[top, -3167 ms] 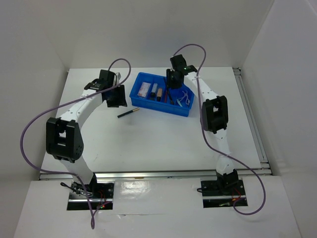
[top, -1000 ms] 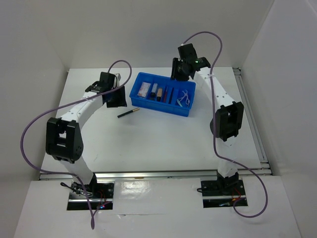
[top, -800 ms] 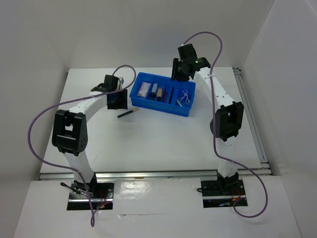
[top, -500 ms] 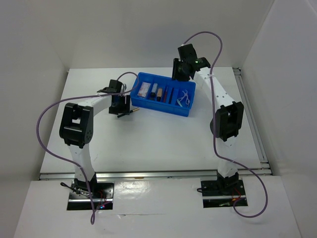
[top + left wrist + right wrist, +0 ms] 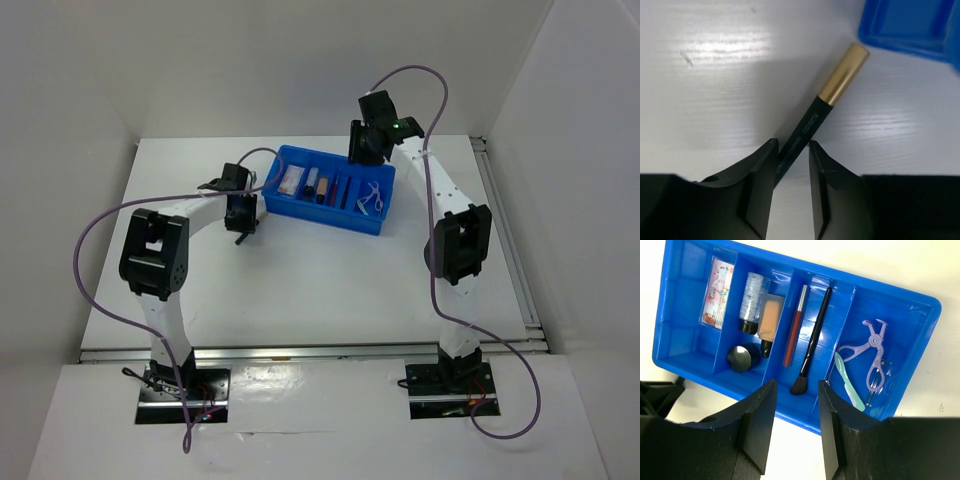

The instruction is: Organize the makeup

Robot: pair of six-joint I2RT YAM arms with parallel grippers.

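In the left wrist view, the left gripper (image 5: 791, 147) is down at the table with its two fingers on either side of the dark shaft of a gold-capped pencil (image 5: 842, 76). The gap is only slightly wider than the shaft, so I cannot tell whether they are pinching it. The pencil lies flat on the white table (image 5: 715, 75), and its gold cap points at a corner of the blue tray (image 5: 910, 25) without touching it. In the top view the arm hides part of that pencil, but the gripper sits just beside the tray's near left corner. The right gripper (image 5: 796, 385) hangs above the tray with its fingers spread and nothing between them. Its camera shows the four compartments clearly. A pinkish packet (image 5: 719, 292) lies alone in the leftmost. Next to it are a grey cylinder (image 5: 752, 302), a beige black-tipped tube (image 5: 769, 320) and a dark round pot (image 5: 742, 357). The third holds a red pencil (image 5: 794, 325) and a black brush (image 5: 812, 340) side by side. The widest, rightmost one holds a lilac tool (image 5: 870, 355) and a green tool (image 5: 847, 380).
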